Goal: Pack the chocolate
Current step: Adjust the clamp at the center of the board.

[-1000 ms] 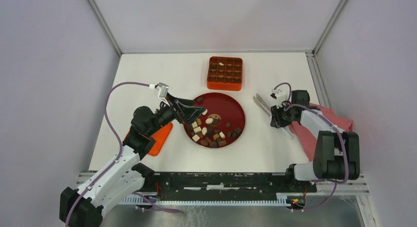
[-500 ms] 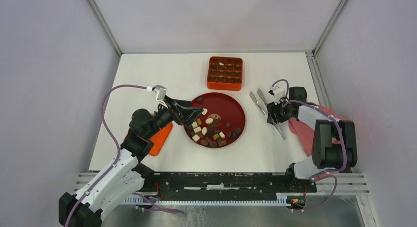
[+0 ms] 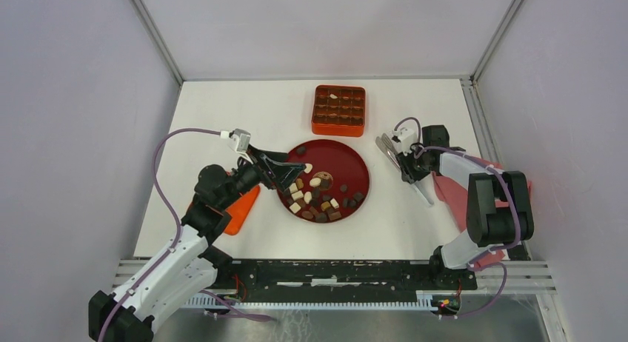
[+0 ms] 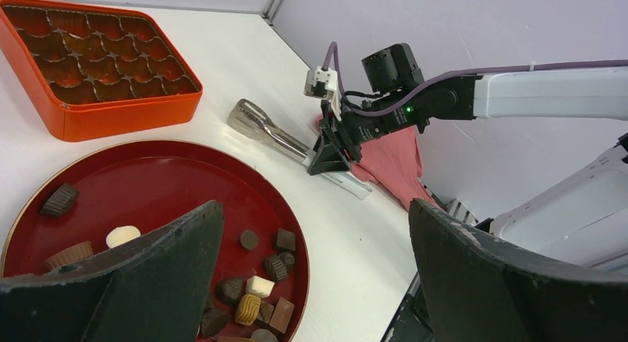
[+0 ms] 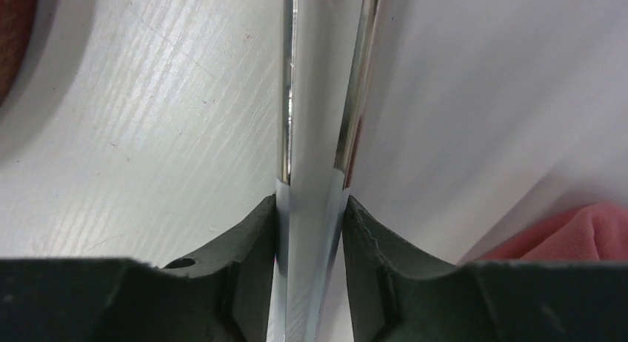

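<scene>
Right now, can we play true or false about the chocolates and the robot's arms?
1. The chocolates lie on the red plate. True.
2. The right gripper is holding a spoon. False: it is shut on the metal tongs.
3. The left gripper is open, over the plate's left side. True.
4. The orange box is packed full of chocolates. False: nearly all its compartments look empty.
</scene>
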Tool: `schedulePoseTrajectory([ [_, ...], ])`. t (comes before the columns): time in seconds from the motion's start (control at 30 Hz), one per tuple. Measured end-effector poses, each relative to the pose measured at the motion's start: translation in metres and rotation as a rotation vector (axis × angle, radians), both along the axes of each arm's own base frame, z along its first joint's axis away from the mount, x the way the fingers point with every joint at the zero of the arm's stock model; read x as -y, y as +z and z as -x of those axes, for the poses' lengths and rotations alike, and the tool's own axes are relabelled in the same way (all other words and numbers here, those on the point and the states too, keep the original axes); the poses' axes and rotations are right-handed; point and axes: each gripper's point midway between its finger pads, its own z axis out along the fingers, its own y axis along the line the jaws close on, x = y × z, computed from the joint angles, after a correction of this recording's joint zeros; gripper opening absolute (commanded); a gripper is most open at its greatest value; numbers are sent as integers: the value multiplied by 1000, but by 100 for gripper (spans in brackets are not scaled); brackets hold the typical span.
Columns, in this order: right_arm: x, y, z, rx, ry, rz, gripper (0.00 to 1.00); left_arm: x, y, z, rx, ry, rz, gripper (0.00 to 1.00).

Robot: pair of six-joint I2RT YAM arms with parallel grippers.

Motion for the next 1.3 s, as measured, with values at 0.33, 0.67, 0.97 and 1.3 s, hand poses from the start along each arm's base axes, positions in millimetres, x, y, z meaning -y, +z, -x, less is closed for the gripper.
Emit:
schedulePoseTrajectory([
  [0.33,-8,6,18,-56,17,-68,21,-1,2,4,8,-4,9,100],
  [0.67,-66,124,2,76,180,-421,21,31,2,1,-77,-112,219,100],
  [0.97,-107,211,-1,184,300,-637,21,127,21,-22,-265,-58,253,100],
  [1.3,-128,228,10,221,339,-632,21,185,17,-97,-483,268,204,97],
])
